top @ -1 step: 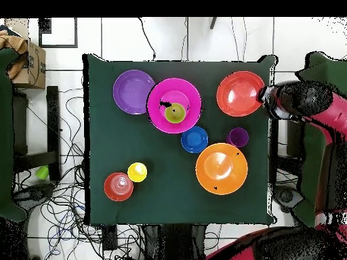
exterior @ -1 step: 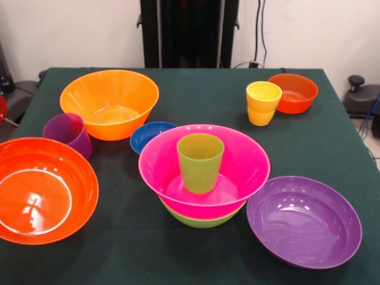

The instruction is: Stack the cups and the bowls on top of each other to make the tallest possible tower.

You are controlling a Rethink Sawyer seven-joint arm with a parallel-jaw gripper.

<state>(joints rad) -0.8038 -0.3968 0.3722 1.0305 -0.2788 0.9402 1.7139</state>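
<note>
Tower mid-table, purple bowl beside

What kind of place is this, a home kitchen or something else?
Most likely a robotics lab or test room, not a kitchen. A red and black robot arm reaches beside the green-covered table, loose cables lie over the tiled floor, and the plastic bowls, like the pink bowl, look like test props.

**Tower three pieces high; other cups and bowls loose**

In the front view's centre, the green cup stands upright in the pink bowl, nested in the lime green bowl. Purple bowl lower right, large red-orange bowl lower left, orange bowl upper left with purple cup beside it, blue bowl centre. Yellow cup and small red-orange bowl upper right.
</note>
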